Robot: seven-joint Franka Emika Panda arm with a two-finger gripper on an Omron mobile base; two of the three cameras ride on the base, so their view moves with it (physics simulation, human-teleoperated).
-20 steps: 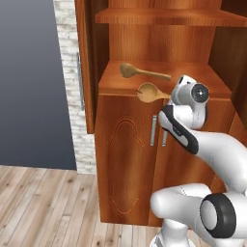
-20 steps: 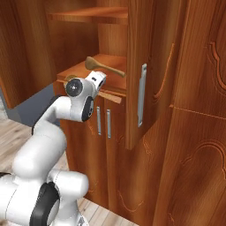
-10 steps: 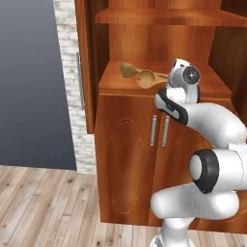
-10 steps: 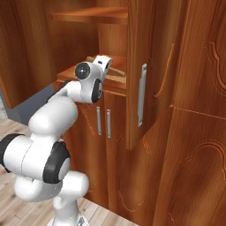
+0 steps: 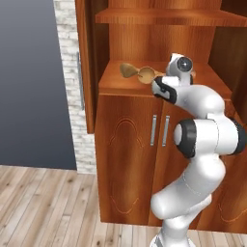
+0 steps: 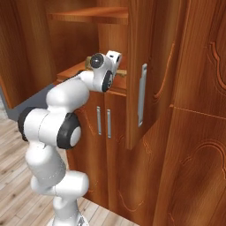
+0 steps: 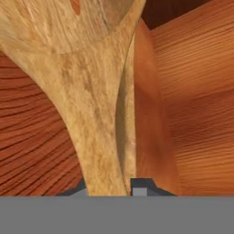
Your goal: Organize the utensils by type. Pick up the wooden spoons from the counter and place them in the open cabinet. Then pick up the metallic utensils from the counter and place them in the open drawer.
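We have the open cabinet (image 5: 144,48) before us, its door swung aside so the lower shelf (image 5: 116,82) can take the wooden spoons. One wooden spoon (image 5: 128,70) lies towards the shelf's back left corner, bowl leftward. The second spoon (image 7: 91,105) sits just beside it, bowl touching or nearly so, its neck clenched between our gripper (image 7: 109,187), which reaches over the shelf's front edge. We judge it is held low and level so it can be laid down alongside the first.

Wooden spoons (image 5: 136,72) on cabinet shelf (image 5: 113,82)
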